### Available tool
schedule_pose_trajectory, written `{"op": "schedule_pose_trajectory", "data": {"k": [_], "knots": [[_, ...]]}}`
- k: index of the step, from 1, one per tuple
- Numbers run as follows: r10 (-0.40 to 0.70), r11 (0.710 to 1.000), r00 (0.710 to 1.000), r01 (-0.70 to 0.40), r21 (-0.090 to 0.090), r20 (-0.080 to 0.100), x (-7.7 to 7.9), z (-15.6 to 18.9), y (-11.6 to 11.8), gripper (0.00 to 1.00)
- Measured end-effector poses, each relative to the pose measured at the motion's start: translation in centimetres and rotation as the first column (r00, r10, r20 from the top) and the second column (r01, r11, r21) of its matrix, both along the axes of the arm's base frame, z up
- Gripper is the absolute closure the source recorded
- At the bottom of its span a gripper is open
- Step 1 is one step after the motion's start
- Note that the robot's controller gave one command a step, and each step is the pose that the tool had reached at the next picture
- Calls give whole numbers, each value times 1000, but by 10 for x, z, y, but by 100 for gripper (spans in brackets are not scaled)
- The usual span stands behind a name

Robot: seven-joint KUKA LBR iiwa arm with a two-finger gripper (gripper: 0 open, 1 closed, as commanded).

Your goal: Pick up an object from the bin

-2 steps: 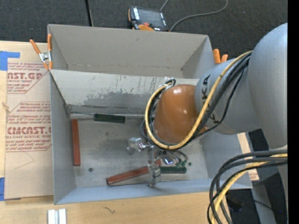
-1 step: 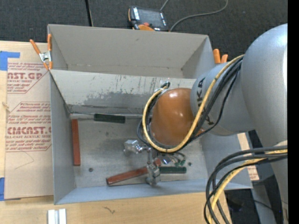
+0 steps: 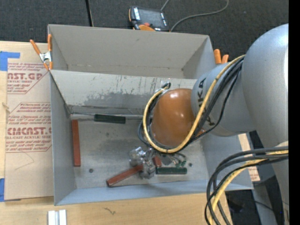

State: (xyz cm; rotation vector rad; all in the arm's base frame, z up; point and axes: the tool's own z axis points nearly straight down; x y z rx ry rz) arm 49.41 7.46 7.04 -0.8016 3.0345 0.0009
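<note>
Bin (image 3: 60, 139) of grey metal, viewed from above, holds a handful of loose pieces on its scuffed floor. Along the left wall lies a long red-brown bar (image 3: 76, 143), set lengthwise and well apart from the rest. Toward the back, at the foot of the rear wall, a dark bar (image 3: 110, 119) lies crosswise. Near the front wall a reddish-brown stick (image 3: 123, 176) lies at a slant, its right end running up under the metal fingers (image 3: 146, 165), which sit low over the floor at that end. Whether the fingers are released, clenched or grasping the stick cannot be told from this angle. Just beside them to the right lies a short dark green piece (image 3: 171, 170). Above hangs the wrist's rounded orange-brown cover (image 3: 171, 116), ringed by yellow and black cables (image 3: 149, 108), with the pale grey arm (image 3: 262, 88) reaching in from the right.
</note>
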Motion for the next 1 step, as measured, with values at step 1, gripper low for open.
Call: {"op": "schedule_pose_trajectory", "data": {"k": [1], "knots": [[28,1000,1000,-28,-1,5,-8,143,-23,100]]}}
